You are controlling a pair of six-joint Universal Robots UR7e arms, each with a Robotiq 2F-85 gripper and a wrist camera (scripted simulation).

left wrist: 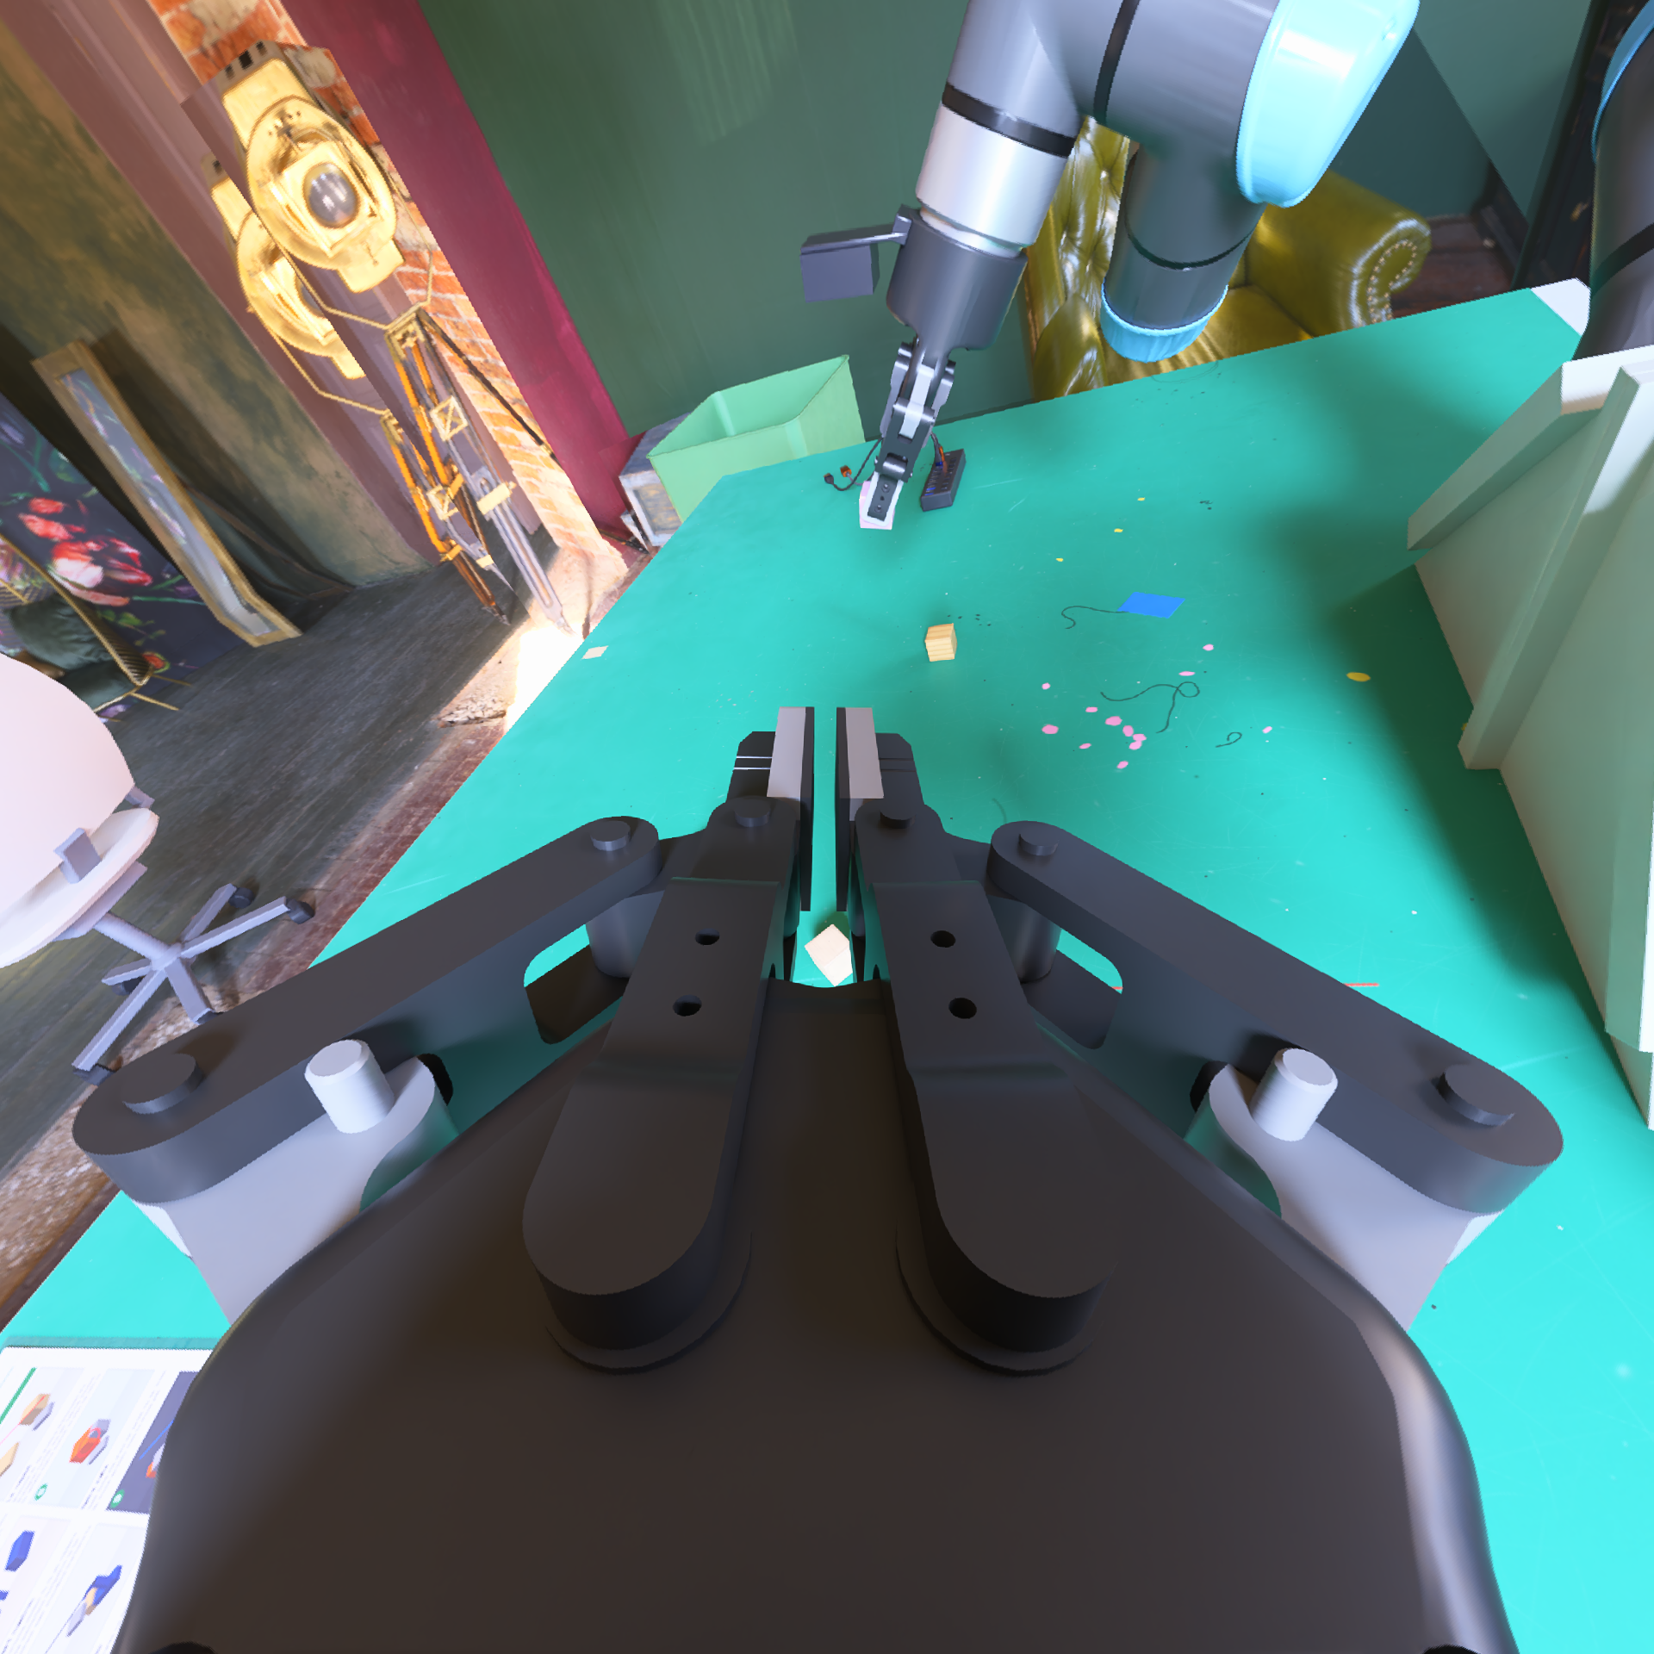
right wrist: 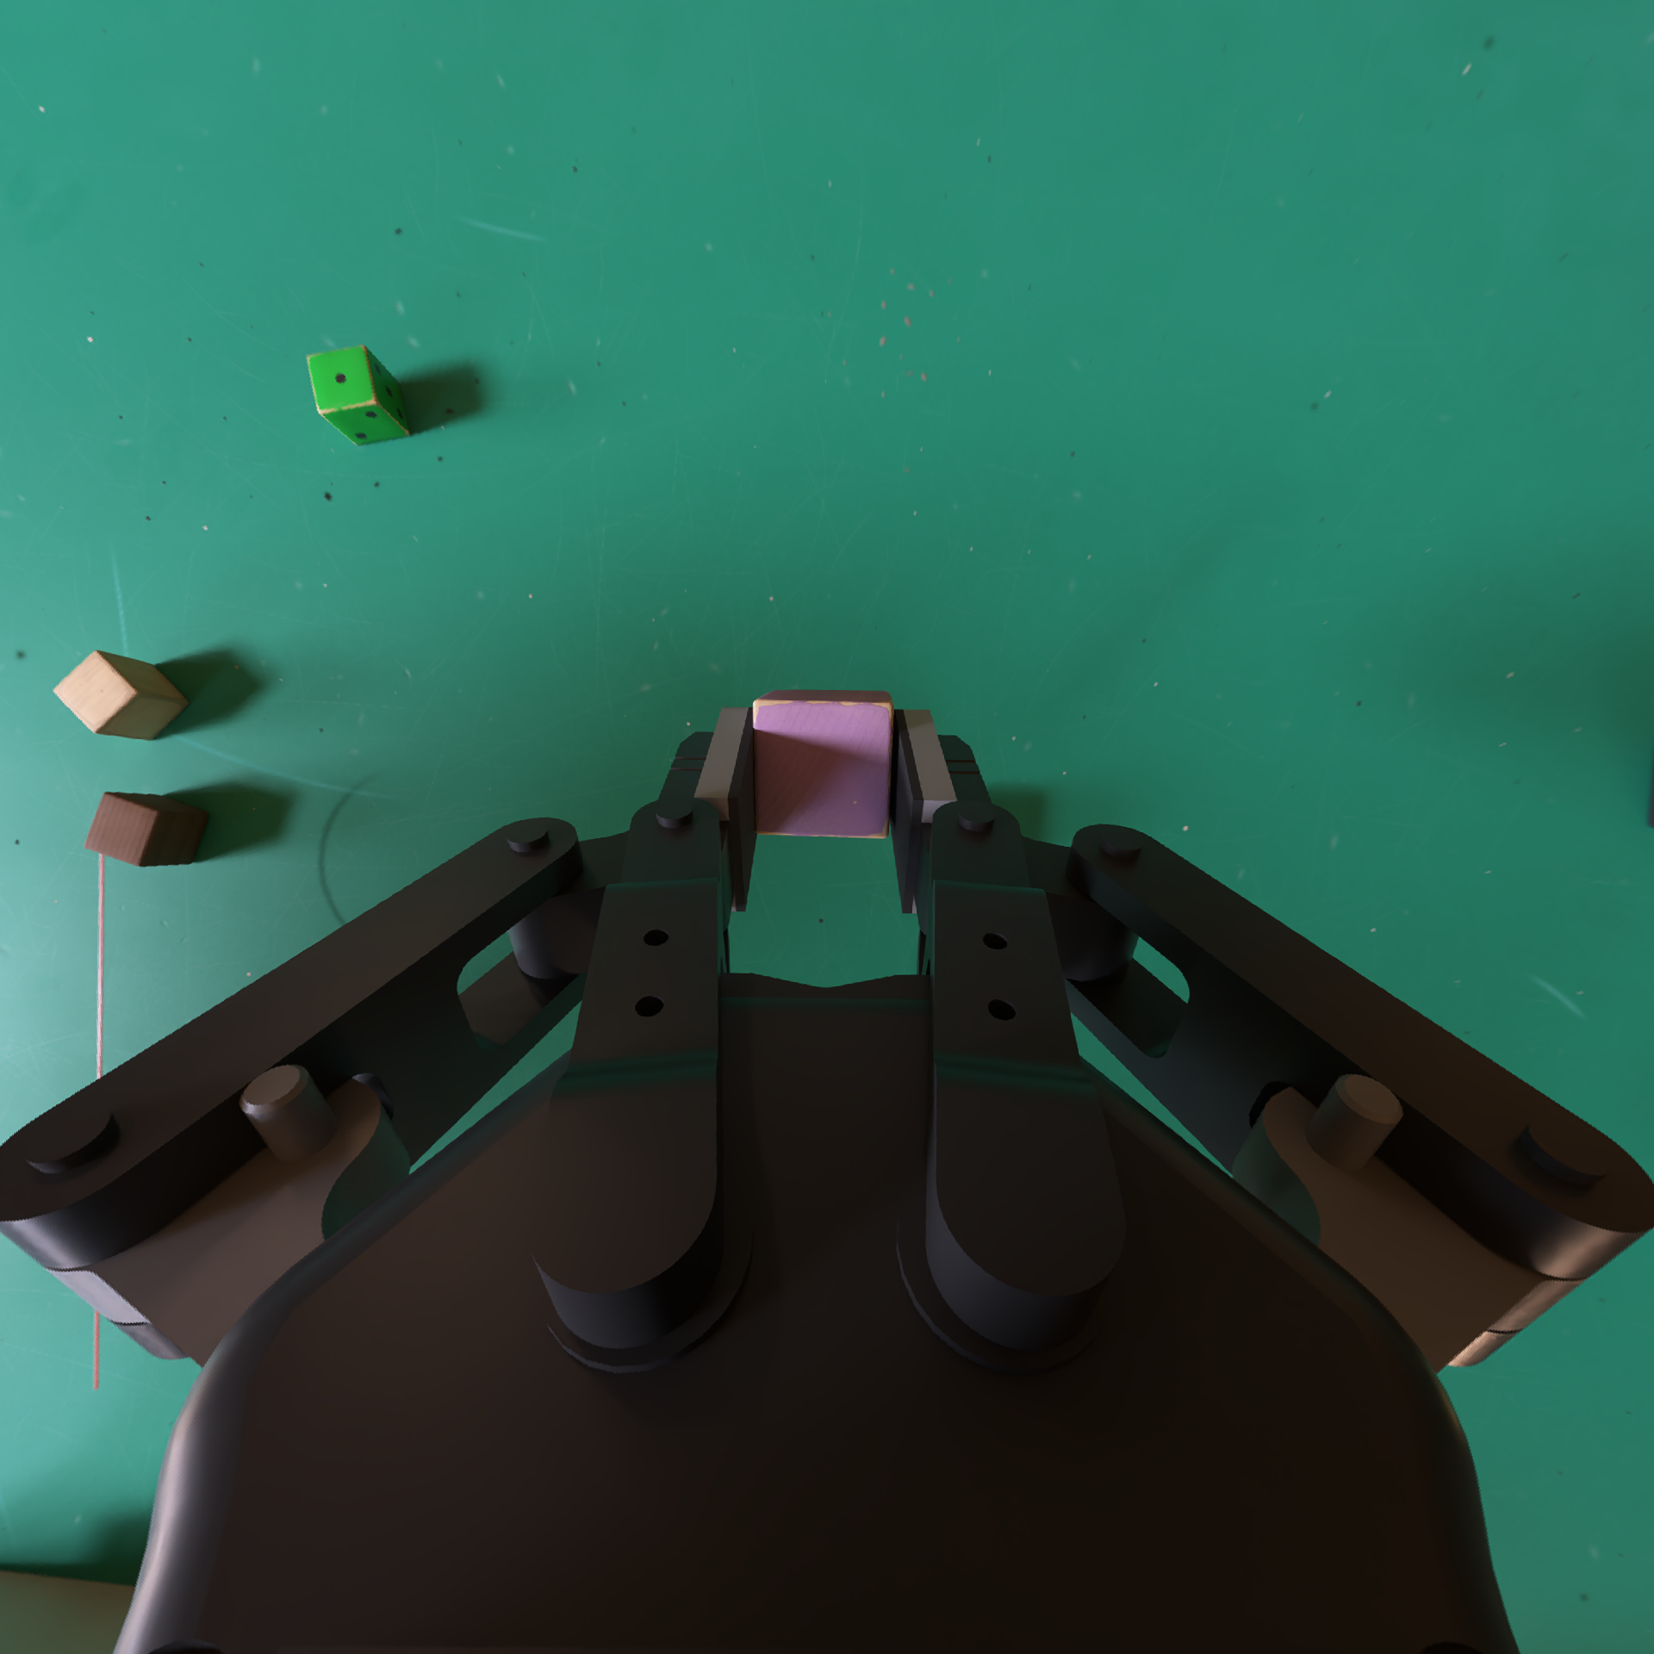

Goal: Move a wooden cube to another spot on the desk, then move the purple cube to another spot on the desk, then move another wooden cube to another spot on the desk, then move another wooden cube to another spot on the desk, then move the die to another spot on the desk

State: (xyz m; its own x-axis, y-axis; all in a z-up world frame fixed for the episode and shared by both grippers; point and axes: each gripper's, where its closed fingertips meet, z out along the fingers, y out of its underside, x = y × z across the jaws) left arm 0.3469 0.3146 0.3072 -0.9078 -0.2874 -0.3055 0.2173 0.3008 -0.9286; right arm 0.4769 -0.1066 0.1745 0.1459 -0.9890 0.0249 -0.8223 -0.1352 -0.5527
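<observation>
Purple cube (right wrist: 823, 765) fills the middle of the right wrist view, pinched between the two pads of the right claw (right wrist: 823, 779) above the green desk (right wrist: 1163, 403). That view looks straight down and shows what the other does not: a green die (right wrist: 356, 394) in the upper left, and at the left edge a pale wooden cube (right wrist: 121, 694) with a dark brown cube (right wrist: 146, 828) just below it, the two near each other but apart. A thin pink line (right wrist: 98, 1119) runs down the desk below the brown cube.

From the left wrist view, the left claw (left wrist: 825, 752) has its fingers pressed nearly together with only a thin slit between the pads, and nothing in them. Behind the fingers, low in the gap, a pale wooden cube (left wrist: 831, 954) lies on the desk (left wrist: 1163, 895). A second wooden cube (left wrist: 941, 642) sits farther up the frame, well apart from it. At top centre the other arm (left wrist: 1002, 179) reaches down with its claw closed around the purple cube at the desk's far end, next to a small black gadget (left wrist: 944, 479).

Counted across both views: one purple cube, one die, one dark brown cube, and pale wooden cubes, two in the left view, one in the right.

The desk is bright green with pink spots (left wrist: 1119, 725), dark scribbles and a blue patch (left wrist: 1150, 604). Around it stand a white cabinet (left wrist: 1557, 582) at right, a green bin (left wrist: 761, 430), a yellow-green leather sofa (left wrist: 1298, 260), a brass lamp (left wrist: 313, 188), a brick column and a white swivel chair (left wrist: 80, 850).
</observation>
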